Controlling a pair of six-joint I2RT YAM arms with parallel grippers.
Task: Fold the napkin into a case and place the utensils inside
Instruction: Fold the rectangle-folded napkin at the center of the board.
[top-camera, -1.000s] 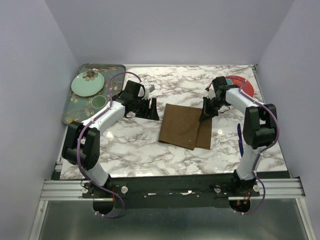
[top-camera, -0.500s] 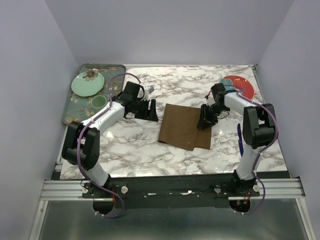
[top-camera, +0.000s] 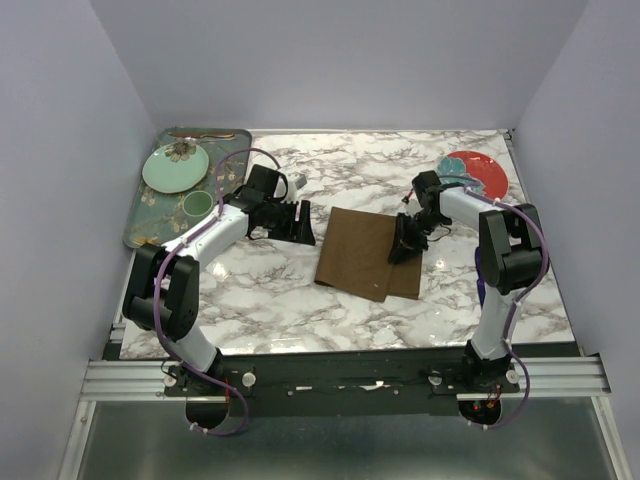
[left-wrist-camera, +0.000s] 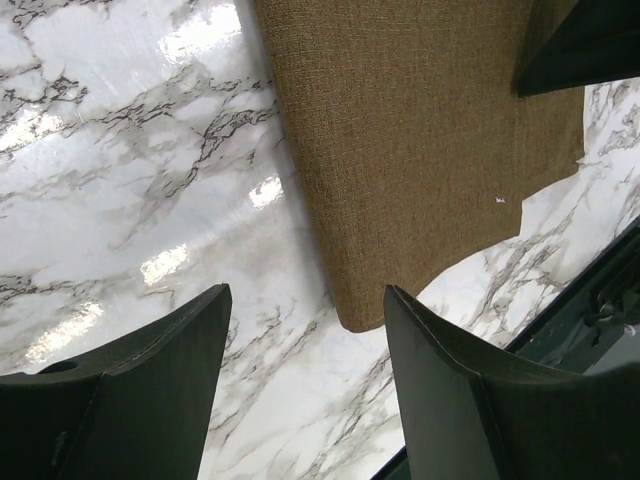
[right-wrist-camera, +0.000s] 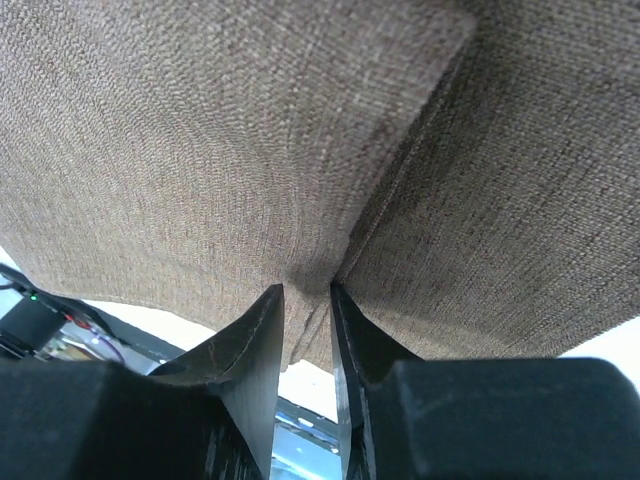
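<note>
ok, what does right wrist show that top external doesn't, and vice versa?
Only right wrist: the napkin's folded edge beneath the right gripper's parted, empty fingertips, with the weave close up.
Only top external: the tray with a green plate and cup, the red plate, and the left gripper left of the cloth.
Both: the napkin, with the right gripper on its right part.

You get open marble table (top-camera: 260, 290) on the near side of the napkin (top-camera: 355, 255). Left gripper (top-camera: 309, 222) stands just off its left edge, right gripper (top-camera: 402, 246) rests on its right part; tray (top-camera: 142, 212) blocks far-left corner.
</note>
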